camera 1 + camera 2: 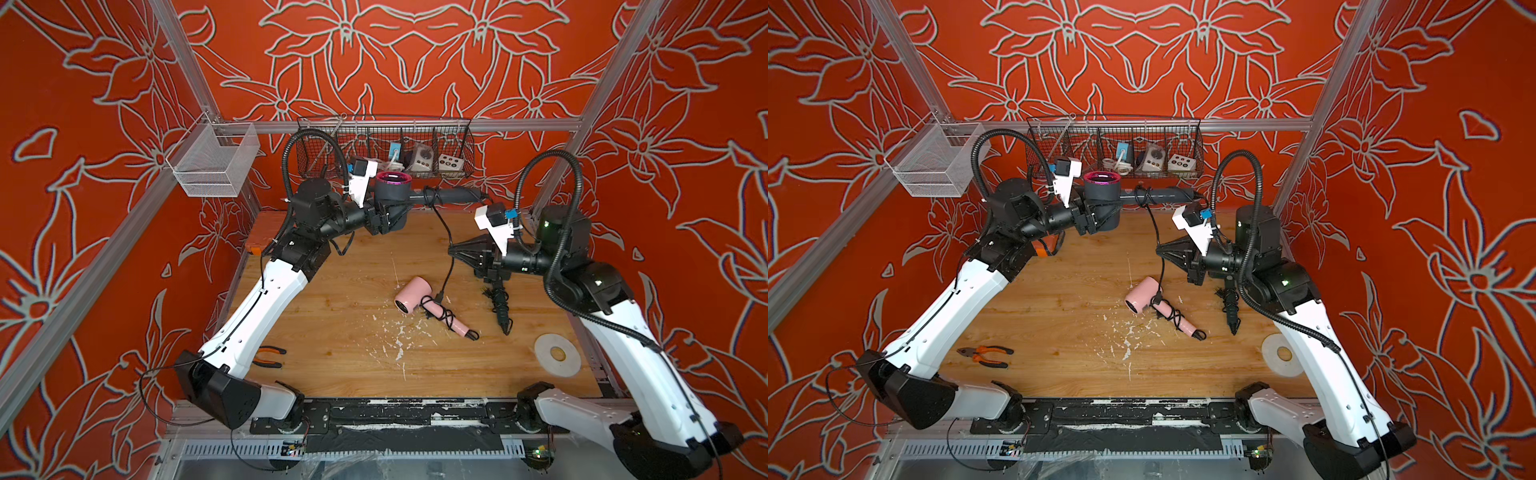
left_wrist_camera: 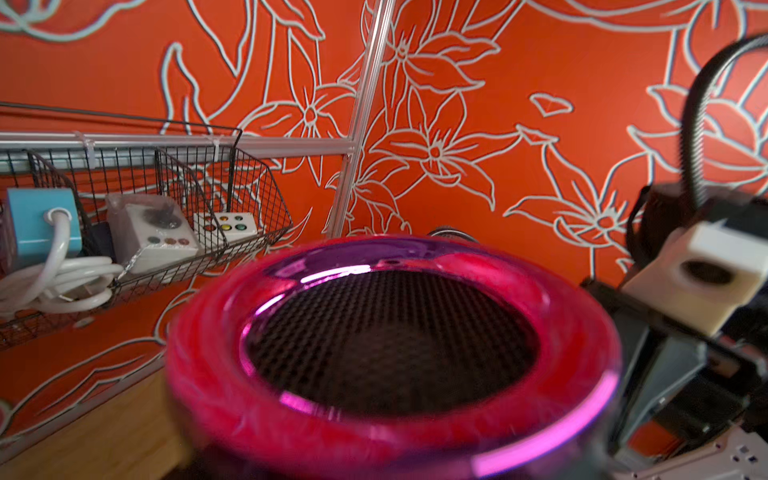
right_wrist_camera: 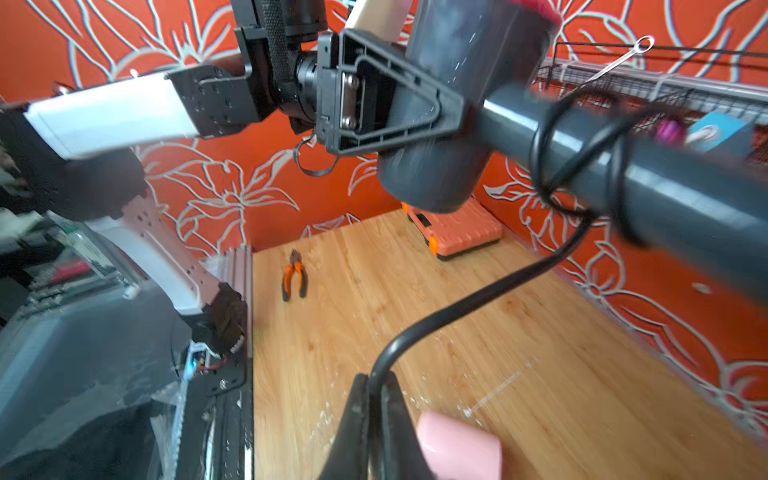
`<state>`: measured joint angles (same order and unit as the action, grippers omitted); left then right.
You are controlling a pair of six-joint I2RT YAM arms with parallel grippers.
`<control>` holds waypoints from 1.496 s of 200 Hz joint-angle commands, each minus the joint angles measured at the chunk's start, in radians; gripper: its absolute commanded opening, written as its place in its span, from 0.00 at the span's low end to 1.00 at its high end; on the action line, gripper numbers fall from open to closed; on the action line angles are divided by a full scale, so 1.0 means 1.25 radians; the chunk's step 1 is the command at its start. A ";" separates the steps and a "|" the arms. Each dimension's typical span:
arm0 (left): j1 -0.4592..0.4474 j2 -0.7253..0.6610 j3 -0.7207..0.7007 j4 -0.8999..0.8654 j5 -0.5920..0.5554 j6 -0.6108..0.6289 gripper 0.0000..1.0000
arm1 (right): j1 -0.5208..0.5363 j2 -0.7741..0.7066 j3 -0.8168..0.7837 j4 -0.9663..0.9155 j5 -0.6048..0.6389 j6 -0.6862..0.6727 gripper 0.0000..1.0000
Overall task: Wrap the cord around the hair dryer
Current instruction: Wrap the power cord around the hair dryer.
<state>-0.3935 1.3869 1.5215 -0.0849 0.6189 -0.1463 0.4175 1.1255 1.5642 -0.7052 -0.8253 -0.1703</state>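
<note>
**Partly wound — dark grey hair dryer with a magenta metallic ring (image 1: 392, 193) held aloft, its black power cord (image 3: 440, 318) pinched below**

Held well above the wooden tabletop (image 1: 332, 332) near the back of the cell, the grey dryer has its ringed mesh end facing up and its straight grey handle (image 1: 453, 194) sticking out sideways. The left gripper (image 1: 386, 218) is clamped on the fat barrel. That hold looks deliberate: it leaves the whole handle bare and free of the table, so a cord can pass right round it.

A couple of loose black loops already sit on the handle close to the barrel, as the right wrist view shows. From them the cord drops in a slack curve to the right gripper (image 1: 453, 249), whose fingers are closed tight on it with the cord coming out between their tips. Pinching a little way down the cord, not at the loops, gives that arm a short free run to lead round the handle.

Below the pinch the rest of the cord hangs toward the table, and its plug end (image 1: 439, 296) is just beside a small pink hair dryer (image 1: 409, 296) lying there. I cannot tell whether the plug touches the wood. The pink one has its own cord round its handle and seems no part of this step.

By my reading the wrap is in its first half, with a good length left to wind. The loops look slack — they could slide along the smooth handle unless the next turn goes on tighter.
</note>
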 commanded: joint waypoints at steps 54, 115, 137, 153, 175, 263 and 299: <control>-0.055 -0.029 0.039 -0.327 -0.116 0.274 0.00 | 0.018 0.120 0.303 -0.399 0.343 -0.270 0.00; -0.101 -0.022 0.074 -0.486 -0.001 0.343 0.00 | 0.025 0.172 0.357 -0.359 0.434 -0.381 0.00; -0.125 -0.021 0.085 -0.519 0.080 0.351 0.00 | 0.025 0.182 0.333 -0.308 0.426 -0.412 0.00; -0.147 -0.021 0.097 -0.538 0.117 0.359 0.00 | 0.024 0.195 0.318 -0.273 0.398 -0.418 0.00; -0.167 -0.022 0.121 -0.555 0.165 0.367 0.00 | 0.019 0.220 0.299 -0.239 0.345 -0.416 0.00; -0.129 -0.111 0.000 -0.098 0.312 0.055 0.00 | -0.073 0.230 0.097 -0.042 -0.035 -0.249 0.00; -0.101 -0.104 -0.017 0.071 0.340 -0.083 0.00 | -0.107 0.196 0.015 0.064 -0.119 -0.171 0.00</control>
<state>-0.5056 1.3010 1.4647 -0.3458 0.8017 -0.0868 0.3069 1.3857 1.6318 -0.7975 -0.8791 -0.4713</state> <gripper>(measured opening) 0.732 0.066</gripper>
